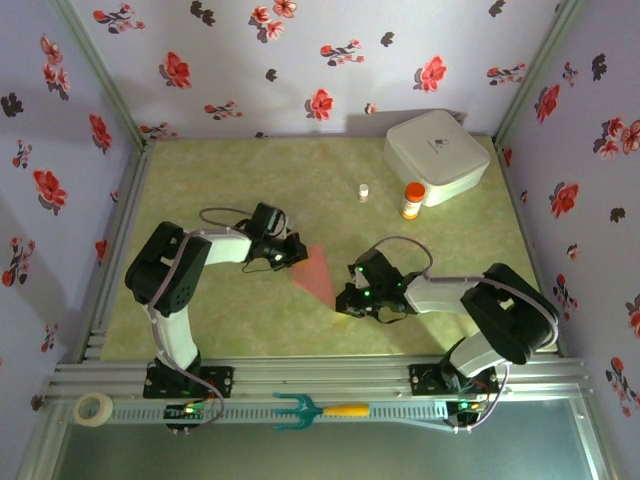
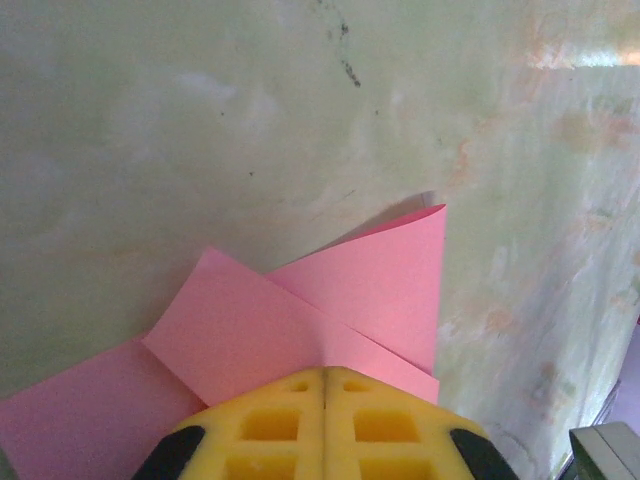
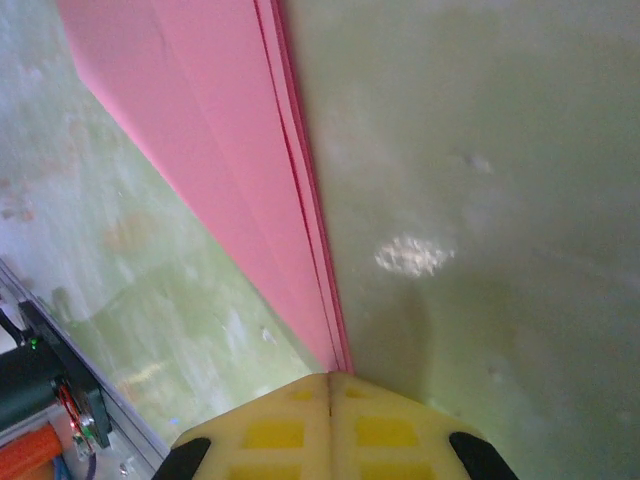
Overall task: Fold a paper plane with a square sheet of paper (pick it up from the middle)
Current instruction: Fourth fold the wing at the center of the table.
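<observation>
Top view: the folded pink paper (image 1: pixel 318 272) lies mid-counter (image 1: pixel 250 180) between the left end effector (image 1: pixel 291 254) and the right end effector (image 1: pixel 349 296), each at one edge of it. Left wrist view: fingers together, tips on the paper, two corner flaps folded inward. Right wrist view: fingers together, tips at the end of the paper's layered folded edge.

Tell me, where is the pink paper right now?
In the top view, the partly folded pink paper lies on the green table near its middle, between the left gripper on its left and the right gripper on its right.
</observation>
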`<state>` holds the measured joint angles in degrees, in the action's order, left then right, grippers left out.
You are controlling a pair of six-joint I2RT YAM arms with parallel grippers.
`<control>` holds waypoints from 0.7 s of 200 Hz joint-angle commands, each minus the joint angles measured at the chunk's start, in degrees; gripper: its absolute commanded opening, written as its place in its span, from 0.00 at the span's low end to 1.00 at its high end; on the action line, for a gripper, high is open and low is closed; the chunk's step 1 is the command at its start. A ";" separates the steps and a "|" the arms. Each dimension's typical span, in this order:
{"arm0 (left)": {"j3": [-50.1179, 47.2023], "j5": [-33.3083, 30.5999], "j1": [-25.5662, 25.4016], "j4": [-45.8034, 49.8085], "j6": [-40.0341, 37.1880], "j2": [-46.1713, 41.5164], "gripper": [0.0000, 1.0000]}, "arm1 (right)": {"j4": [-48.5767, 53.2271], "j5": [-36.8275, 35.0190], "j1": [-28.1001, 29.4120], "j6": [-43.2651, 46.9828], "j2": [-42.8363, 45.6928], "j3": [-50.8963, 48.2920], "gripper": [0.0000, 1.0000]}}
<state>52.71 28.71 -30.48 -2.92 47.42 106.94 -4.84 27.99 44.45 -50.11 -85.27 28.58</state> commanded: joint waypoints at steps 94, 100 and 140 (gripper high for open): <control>-2.43 -4.05 -0.09 4.24 -1.06 1.94 0.00 | 7.72 -5.45 -0.93 0.85 -8.54 18.08 0.04; -2.35 -3.95 -0.17 4.17 -1.04 1.91 0.00 | 7.25 -5.13 -1.17 0.89 -9.78 18.62 0.04; -1.71 -3.37 -0.19 4.19 -0.78 1.57 0.00 | 4.83 -3.51 -1.74 0.01 -14.53 17.46 0.03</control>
<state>52.51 28.80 -30.50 -3.31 47.44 106.91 1.23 23.81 43.03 -49.56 -98.00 46.96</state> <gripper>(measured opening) 0.060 0.060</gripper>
